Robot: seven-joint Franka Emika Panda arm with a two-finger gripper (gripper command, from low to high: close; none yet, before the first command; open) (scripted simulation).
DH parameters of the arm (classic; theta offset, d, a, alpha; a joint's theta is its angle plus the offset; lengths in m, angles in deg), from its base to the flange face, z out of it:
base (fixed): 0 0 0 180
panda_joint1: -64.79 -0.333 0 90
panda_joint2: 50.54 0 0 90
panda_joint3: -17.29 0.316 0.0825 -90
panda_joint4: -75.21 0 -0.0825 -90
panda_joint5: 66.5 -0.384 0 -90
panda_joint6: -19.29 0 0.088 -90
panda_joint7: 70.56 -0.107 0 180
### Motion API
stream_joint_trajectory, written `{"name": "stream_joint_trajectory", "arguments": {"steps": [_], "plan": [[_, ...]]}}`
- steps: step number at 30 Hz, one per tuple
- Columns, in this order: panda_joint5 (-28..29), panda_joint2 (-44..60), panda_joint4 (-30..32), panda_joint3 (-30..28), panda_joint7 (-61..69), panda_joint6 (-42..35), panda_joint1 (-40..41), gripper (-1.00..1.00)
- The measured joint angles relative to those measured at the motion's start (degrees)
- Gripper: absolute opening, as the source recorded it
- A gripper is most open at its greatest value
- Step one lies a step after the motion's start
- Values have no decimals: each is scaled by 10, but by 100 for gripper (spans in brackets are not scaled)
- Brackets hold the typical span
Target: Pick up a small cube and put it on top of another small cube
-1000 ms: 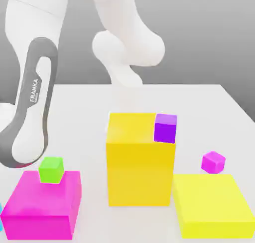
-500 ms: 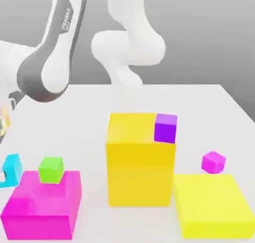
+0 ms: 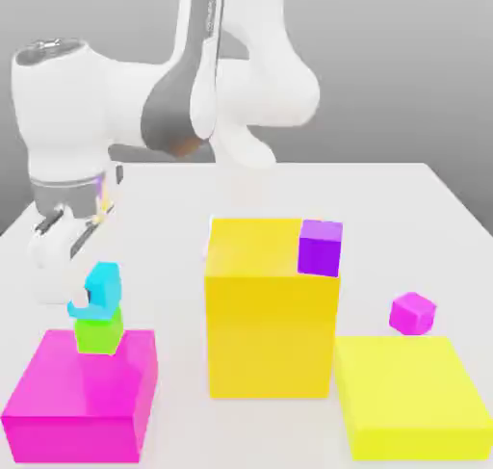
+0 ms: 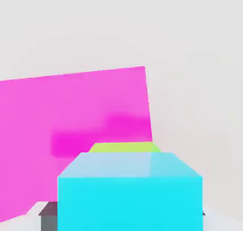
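Now the cyan cube (image 3: 101,290) sits atop the green cube (image 3: 98,331), between the gripper's (image 3: 75,286) spread fingers.

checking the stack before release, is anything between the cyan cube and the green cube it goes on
Nothing visible does. The cyan cube sits directly above the green cube on the big magenta block, with the gripper at it. The hand view shows green just behind the cyan cube.
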Motion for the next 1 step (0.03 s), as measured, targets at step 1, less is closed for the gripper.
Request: {"name": "stream_joint_trajectory", "arguments": {"steps": [1], "plan": [[0,0,0,0,0,0,0,100]]}}
